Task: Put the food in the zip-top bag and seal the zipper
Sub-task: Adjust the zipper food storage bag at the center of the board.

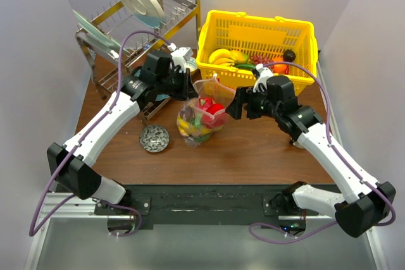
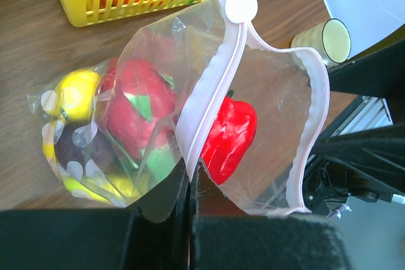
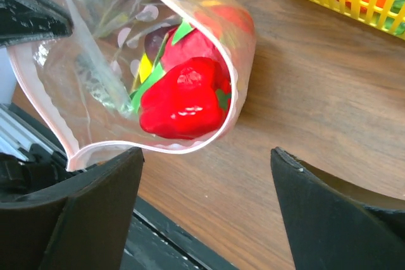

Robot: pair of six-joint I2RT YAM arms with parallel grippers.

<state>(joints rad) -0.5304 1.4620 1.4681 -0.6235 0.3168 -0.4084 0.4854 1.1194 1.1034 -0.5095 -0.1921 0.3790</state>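
Note:
The clear zip-top bag (image 1: pixel 201 118) stands on the wooden table with its mouth open upward. It holds a red pepper (image 2: pixel 231 134), a red strawberry-like piece (image 2: pixel 136 109) and yellow and green pieces. My left gripper (image 2: pixel 190 172) is shut on the bag's pink-white zipper strip (image 2: pixel 212 86), below the white slider (image 2: pixel 241 7). It shows in the top view (image 1: pixel 190 86) at the bag's far-left rim. My right gripper (image 3: pixel 205 153) is open and empty, just off the bag's mouth rim near the red pepper (image 3: pixel 183 99), at the bag's right in the top view (image 1: pixel 233 107).
The yellow basket (image 1: pixel 302 36) behind the bag holds a banana (image 1: pixel 220 56) and other toy food. A dish rack (image 1: pixel 136 26) with plates stands back left. A round patterned dish lies left of the bag. A pale cup (image 2: pixel 334 39) stands nearby.

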